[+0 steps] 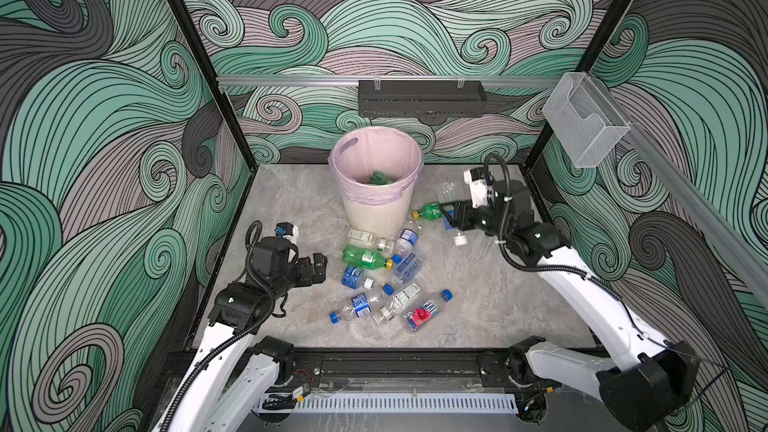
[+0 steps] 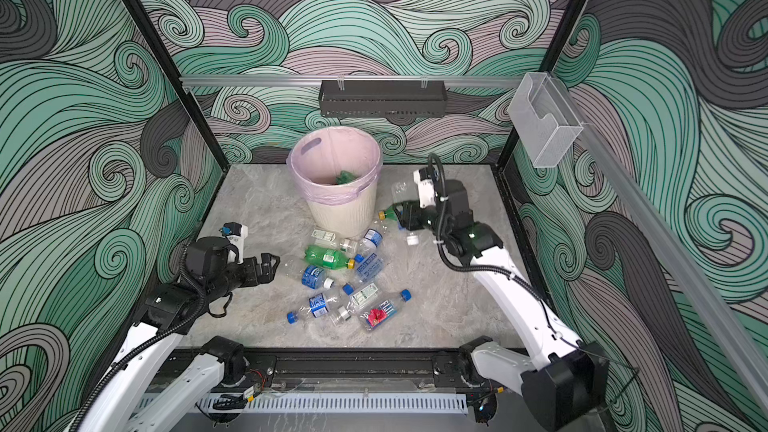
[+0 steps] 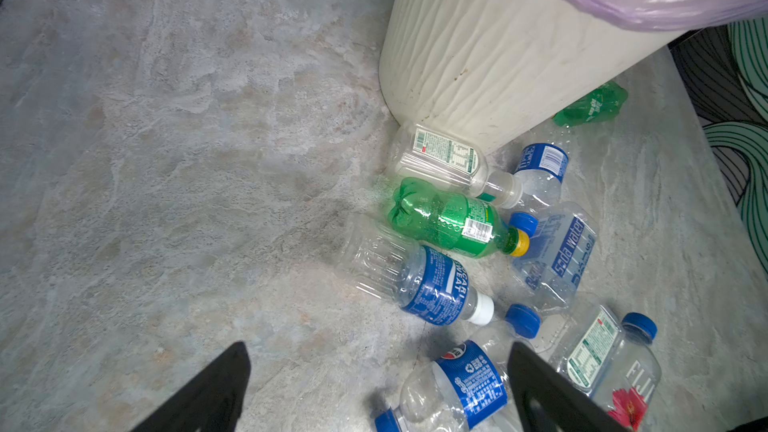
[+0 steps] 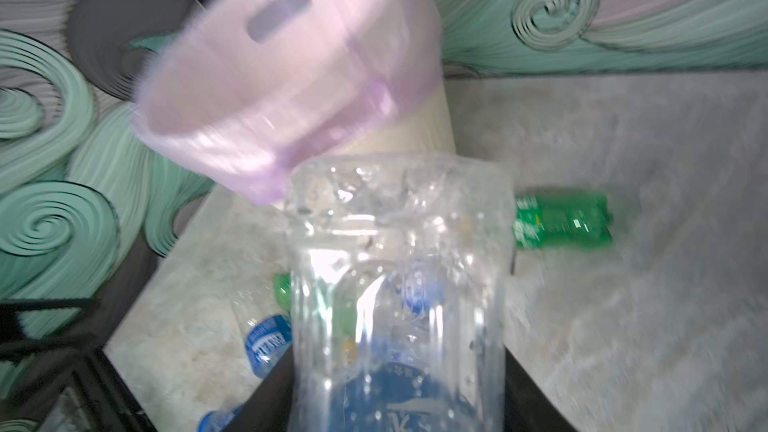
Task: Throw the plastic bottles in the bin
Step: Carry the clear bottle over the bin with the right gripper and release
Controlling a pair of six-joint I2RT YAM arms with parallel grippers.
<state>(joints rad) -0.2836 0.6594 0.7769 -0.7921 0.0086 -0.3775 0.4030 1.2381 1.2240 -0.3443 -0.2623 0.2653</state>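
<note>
My right jaws pinch a clear bottle [image 4: 399,243], its base aimed at the bin [image 1: 374,218] beside it, ready for dropping; my left jaws hang spread near the bottles [image 1: 365,257] lying on the table [image 1: 498,305].

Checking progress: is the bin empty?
Not empty: a green bottle lies at the bottom of the bin, visible in both top views.

Cream ribbed bin [image 1: 376,216] — pink liner [image 1: 361,155]
</note>
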